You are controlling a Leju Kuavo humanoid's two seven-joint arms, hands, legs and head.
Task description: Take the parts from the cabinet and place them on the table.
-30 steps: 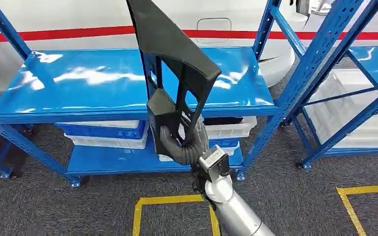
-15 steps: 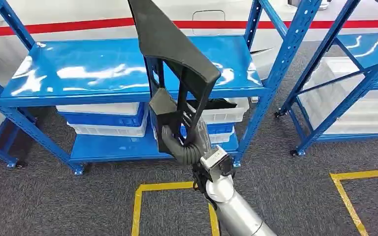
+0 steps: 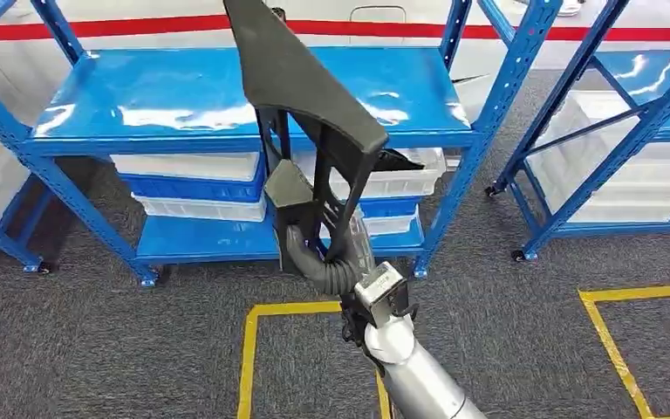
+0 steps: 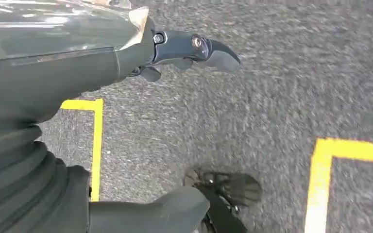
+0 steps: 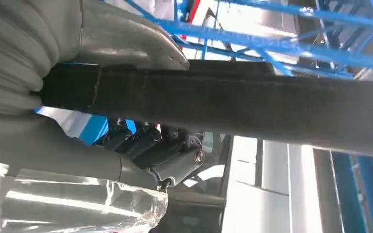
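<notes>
Now, change: shelves (image 3: pixel 244 96) sit higher in frame than before; camera pulling back.
Right hand (image 3: pixel 327 257): fingers wrapped around black part (image 3: pixel 305 78).
Left hand (image 4: pixel 126 53): hangs empty, fingers loosely apart.
Meaning: carry to table next.

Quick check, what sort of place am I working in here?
Likely a workshop or warehouse storeroom: blue steel shelving racks holding white plastic bins, with yellow floor tape marking zones on grey carpet.
</notes>
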